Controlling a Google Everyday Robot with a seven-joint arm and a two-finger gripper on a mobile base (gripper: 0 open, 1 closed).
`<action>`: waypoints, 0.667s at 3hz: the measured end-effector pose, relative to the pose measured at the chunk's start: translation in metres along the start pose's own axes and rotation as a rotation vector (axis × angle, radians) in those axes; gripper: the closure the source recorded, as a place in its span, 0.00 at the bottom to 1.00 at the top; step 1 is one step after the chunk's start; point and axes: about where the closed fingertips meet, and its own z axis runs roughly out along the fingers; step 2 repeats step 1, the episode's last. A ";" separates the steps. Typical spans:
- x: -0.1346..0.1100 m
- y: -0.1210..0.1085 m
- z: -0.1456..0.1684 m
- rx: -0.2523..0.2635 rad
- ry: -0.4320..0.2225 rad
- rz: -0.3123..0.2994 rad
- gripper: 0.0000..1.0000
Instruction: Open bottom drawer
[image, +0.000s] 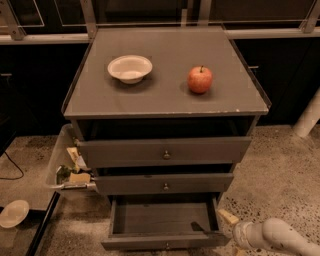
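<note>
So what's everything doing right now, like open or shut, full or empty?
Bottom drawer: pulled open, nothing seen inside.
Middle drawer: pushed in, or nearly.
Top drawer: pushed in, or nearly.
Bowl: right way up, empty.
Apple: whole, stem up.
Gripper: low down, by the open drawer's right front corner.

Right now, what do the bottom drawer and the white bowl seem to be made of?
Bottom drawer: matte grey painted metal or laminate, the look leaves it open; flat, even, grainless faces. Bowl: dull white, thin rim, probably paper or foam, though ceramic is possible. The end effector, pale and plastic-looking, sits by the open drawer's front right corner.
</note>
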 end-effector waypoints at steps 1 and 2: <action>-0.013 -0.014 -0.040 0.049 0.013 -0.052 0.00; -0.013 -0.014 -0.040 0.049 0.013 -0.052 0.00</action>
